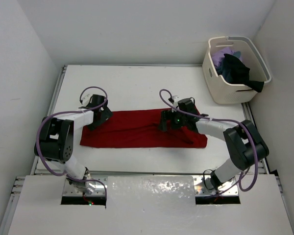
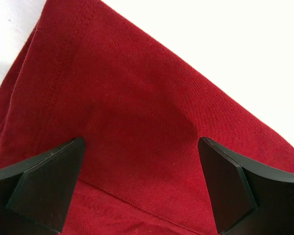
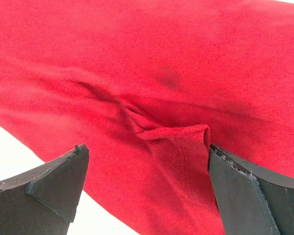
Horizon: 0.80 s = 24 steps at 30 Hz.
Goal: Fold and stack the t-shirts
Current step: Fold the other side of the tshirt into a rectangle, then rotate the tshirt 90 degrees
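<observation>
Red t-shirt [image 1: 137,130], edges cut off in both wrist views

The cream perforated plastic laundry basket [image 1: 229,94] hid most of a lavender-purple cloth t-shirt [image 1: 219,56] and a dark cloth garment [image 1: 237,68]; both wrist views cropped the red cloth t-shirt [image 2: 137,112].

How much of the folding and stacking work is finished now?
Done: the red t-shirt lies on the table, folded into a long strip. In hand: the left end effector and the right end effector, both open, hover low over it. Left: finishing this fold, and the lavender shirt and black shirt that wait in the laundry basket. No stack exists yet.
</observation>
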Motion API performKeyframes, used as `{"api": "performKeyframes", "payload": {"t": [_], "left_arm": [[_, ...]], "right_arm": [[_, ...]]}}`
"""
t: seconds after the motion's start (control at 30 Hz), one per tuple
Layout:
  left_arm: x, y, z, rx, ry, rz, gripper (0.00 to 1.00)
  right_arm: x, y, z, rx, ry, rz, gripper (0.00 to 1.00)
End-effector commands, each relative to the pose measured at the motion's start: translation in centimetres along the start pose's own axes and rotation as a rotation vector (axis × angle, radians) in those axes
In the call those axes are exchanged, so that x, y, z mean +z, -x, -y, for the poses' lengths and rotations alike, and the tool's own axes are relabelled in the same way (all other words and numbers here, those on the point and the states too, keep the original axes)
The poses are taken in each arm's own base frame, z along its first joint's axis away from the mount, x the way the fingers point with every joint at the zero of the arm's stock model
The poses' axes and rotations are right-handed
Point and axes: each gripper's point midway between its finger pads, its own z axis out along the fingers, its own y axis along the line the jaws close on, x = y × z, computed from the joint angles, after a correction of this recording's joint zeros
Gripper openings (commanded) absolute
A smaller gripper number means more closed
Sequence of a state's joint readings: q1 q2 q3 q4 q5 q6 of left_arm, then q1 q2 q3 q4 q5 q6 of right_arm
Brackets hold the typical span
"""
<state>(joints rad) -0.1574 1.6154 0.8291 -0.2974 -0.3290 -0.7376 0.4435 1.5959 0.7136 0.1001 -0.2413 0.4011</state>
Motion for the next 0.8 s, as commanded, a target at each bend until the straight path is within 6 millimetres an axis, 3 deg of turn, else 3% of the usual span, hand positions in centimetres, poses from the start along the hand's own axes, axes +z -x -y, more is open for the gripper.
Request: {"api": "performKeyframes", "payload": {"t": [0.0,0.2,0.37,0.43,0.5,0.63,0.77], "left_arm": [[-0.4,1.0,0.6,-0.017,-0.026,0.039,1.00],[-0.5,1.2,0.3,-0.015,-0.006,0.045,1.00],[-0.9,1.5,0.3,-0.018,-0.008,0.053,1.00],[-1.1,1.6,0.3,-0.019,-0.012,0.057,1.00],[-1.3,1.5,0.1,-0.016,-0.008,0.056,1.00],[-1.2,0.6,-1.2,0.007,0.025,0.038,1.00],[-0.7,-1.1,-2.7,0.022,0.062,0.003,1.00]], "right_arm": [[-1.0,1.0,-2.7,-0.025,0.096,0.030,0.99],[-3.6,-1.4,-8.7,-0.197,0.310,-0.099,0.99],[-6.4,0.0,-9.4,-0.244,0.299,-0.020,0.99],[-6.5,0.4,-8.2,-0.241,0.221,-0.006,0.99],[-6.1,1.1,-4.8,-0.190,0.032,0.010,0.99],[-5.4,-0.5,2.5,0.081,-0.243,-0.060,0.99],[-4.0,-1.8,6.0,0.143,-0.370,-0.104,0.99]]}}
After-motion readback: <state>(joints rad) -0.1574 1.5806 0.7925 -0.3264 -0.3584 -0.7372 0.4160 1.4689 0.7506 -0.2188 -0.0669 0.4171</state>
